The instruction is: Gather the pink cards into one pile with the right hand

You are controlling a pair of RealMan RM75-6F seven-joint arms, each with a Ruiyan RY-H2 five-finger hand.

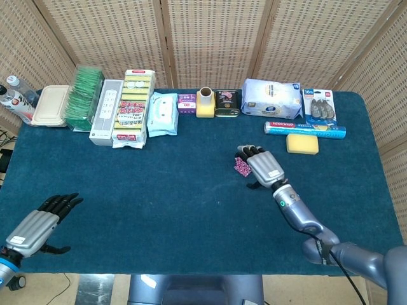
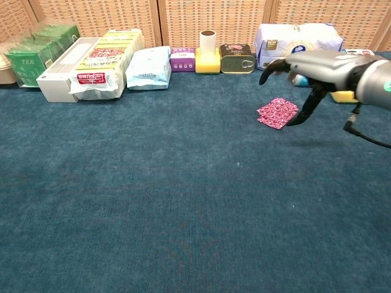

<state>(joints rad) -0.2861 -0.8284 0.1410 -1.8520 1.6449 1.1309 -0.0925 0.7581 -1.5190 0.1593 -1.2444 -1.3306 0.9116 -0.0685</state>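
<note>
The pink patterned cards (image 2: 277, 113) lie in a small, slightly fanned pile on the blue cloth; in the head view the cards (image 1: 241, 166) peek out left of my right hand. My right hand (image 2: 314, 67) hovers above and just right of the pile, lifted off it, fingers apart and curved downward, holding nothing. From above, the right hand (image 1: 264, 167) partly covers the pile's right side. My left hand (image 1: 37, 225) hovers open near the table's front left corner, far from the cards.
A row of goods lines the back edge: green tea packs (image 2: 36, 52), white box (image 2: 67, 67), yellow packs (image 2: 107, 58), wipes (image 2: 149, 66), purple box (image 2: 182, 59), yellow cup holder (image 2: 208, 55), tin (image 2: 237, 58), tissue pack (image 2: 298, 39). A yellow sponge (image 1: 301, 143) lies behind the right hand.
</note>
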